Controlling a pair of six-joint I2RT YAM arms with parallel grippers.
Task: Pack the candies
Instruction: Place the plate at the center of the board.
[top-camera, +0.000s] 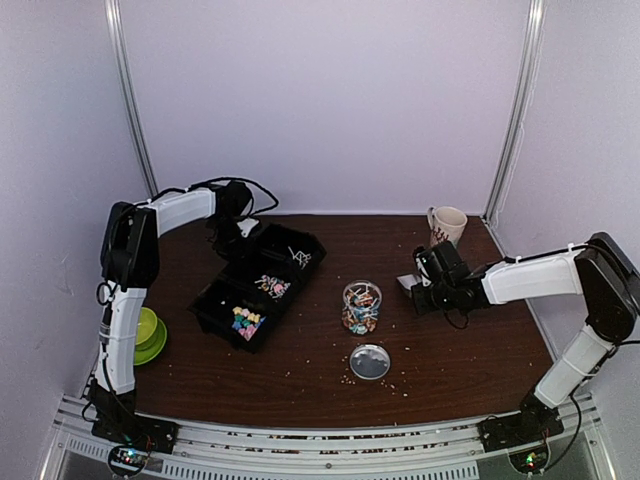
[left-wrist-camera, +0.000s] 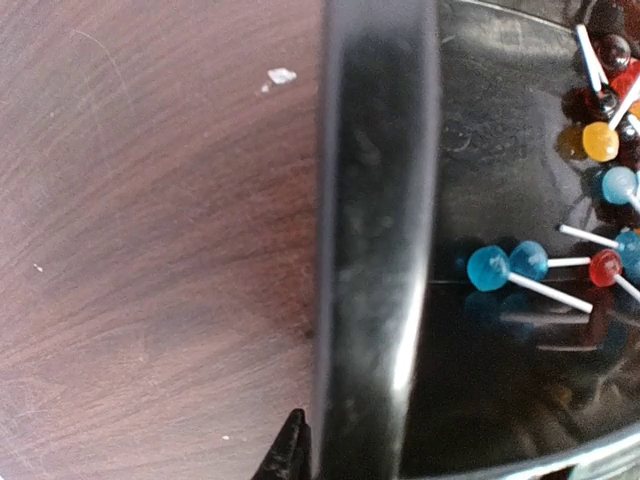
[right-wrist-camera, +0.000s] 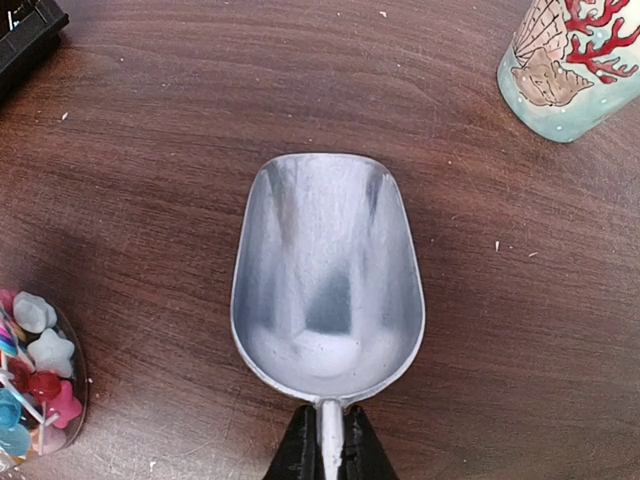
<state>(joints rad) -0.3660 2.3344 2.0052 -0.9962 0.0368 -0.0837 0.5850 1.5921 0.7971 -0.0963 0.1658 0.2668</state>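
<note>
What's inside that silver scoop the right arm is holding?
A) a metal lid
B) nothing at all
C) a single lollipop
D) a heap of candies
B: the scoop, gripped by its handle in the right tool, shows only its bare metal bowl, with no sweets in it.

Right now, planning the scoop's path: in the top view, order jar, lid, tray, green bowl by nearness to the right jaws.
1. jar, just left
2. lid, front centre
3. tray, centre-left
4. green bowl, far left

Left arm (top-camera: 180, 208) outstretched, left hand (top-camera: 226, 238) low; right arm (top-camera: 530, 278) bent, right hand (right-wrist-camera: 325, 450) clenched.
</note>
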